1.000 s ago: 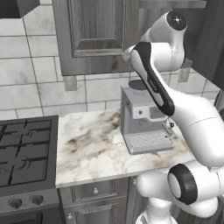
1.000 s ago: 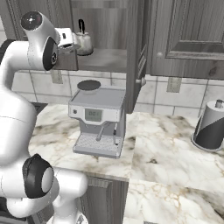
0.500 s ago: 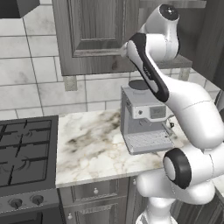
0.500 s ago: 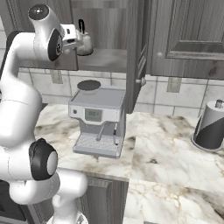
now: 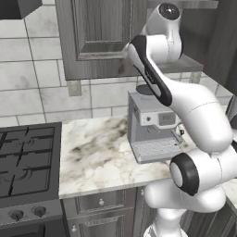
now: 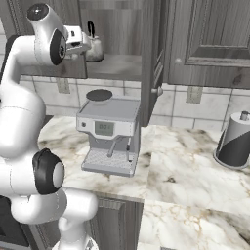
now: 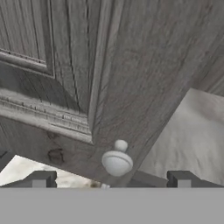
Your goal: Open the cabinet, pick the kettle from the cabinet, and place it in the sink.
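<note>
The hand [image 7: 111, 179] is hanging with its fingers spread apart, gripping nothing, beside the grained wood cabinet [image 7: 65, 74] and its round metal knob [image 7: 117, 160]. The silvery kettle [image 6: 93, 46] is sitting on the open cabinet's shelf, partly hidden behind the white arm.

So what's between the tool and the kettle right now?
In the right base view nothing: the tool sits just left of the kettle on the open cabinet shelf. The hand view points at a door knob instead.
</note>
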